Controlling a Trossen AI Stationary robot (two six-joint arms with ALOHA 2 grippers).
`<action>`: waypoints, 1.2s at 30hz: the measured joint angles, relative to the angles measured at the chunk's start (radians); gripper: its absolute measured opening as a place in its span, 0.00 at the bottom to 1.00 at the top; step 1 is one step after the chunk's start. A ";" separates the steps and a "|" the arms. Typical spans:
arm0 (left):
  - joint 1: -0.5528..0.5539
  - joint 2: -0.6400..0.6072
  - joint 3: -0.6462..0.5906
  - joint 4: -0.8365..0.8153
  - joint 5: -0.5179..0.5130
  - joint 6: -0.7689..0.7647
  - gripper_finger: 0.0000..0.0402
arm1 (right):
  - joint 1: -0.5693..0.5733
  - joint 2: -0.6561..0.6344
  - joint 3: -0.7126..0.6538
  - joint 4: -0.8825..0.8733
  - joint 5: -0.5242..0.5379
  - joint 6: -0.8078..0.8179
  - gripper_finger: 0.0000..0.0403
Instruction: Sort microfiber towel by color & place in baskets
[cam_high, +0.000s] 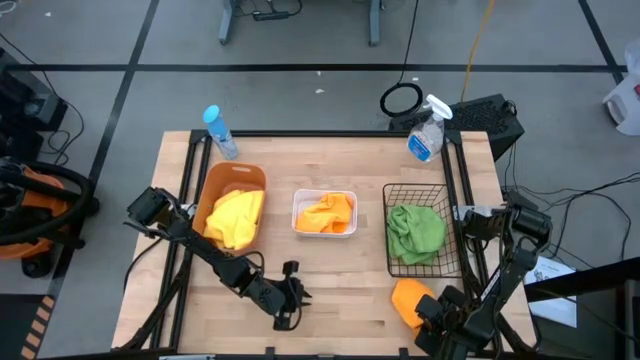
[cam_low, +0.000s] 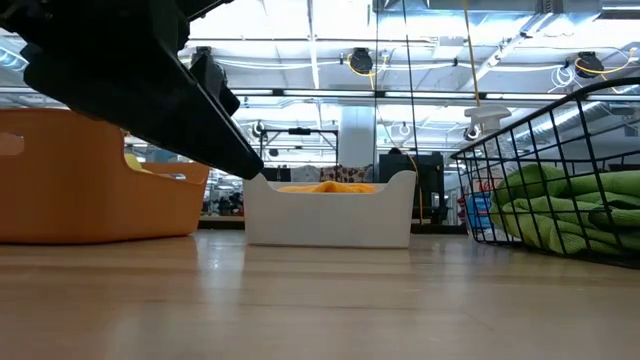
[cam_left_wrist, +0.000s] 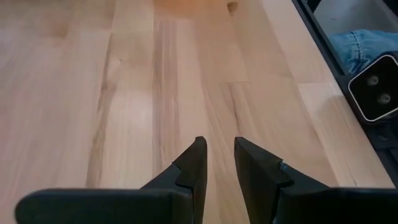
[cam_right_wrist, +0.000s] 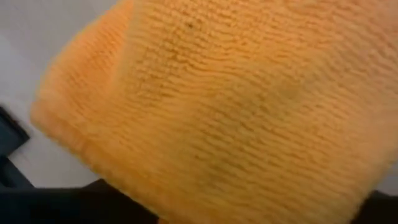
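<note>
At the table's near right corner, an orange towel (cam_high: 409, 298) lies against the right gripper (cam_high: 428, 312), filling the right wrist view (cam_right_wrist: 236, 112); whether those fingers grip it cannot be told. Another orange towel (cam_high: 328, 214) sits in the white tub (cam_high: 324, 195), yellow towels (cam_high: 235, 217) in the orange-brown tub (cam_high: 222, 180), green towels (cam_high: 415, 232) in the black wire basket (cam_high: 392, 262). The left gripper (cam_high: 291, 296) hovers low over bare table (cam_high: 330, 280), fingers (cam_left_wrist: 194, 168) narrowly apart, holding nothing. No writing on anything is readable.
</note>
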 joint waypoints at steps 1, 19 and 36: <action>0.000 0.000 0.000 0.000 -0.004 0.000 0.21 | 0.000 0.000 0.000 0.003 -0.001 0.009 0.55; 0.011 0.001 0.000 0.091 -0.067 0.056 0.21 | 0.023 0.013 0.136 -0.102 0.052 -0.006 0.07; 0.085 0.001 0.000 0.504 -0.080 0.347 0.21 | -0.014 0.008 0.547 -0.432 0.421 -0.358 0.04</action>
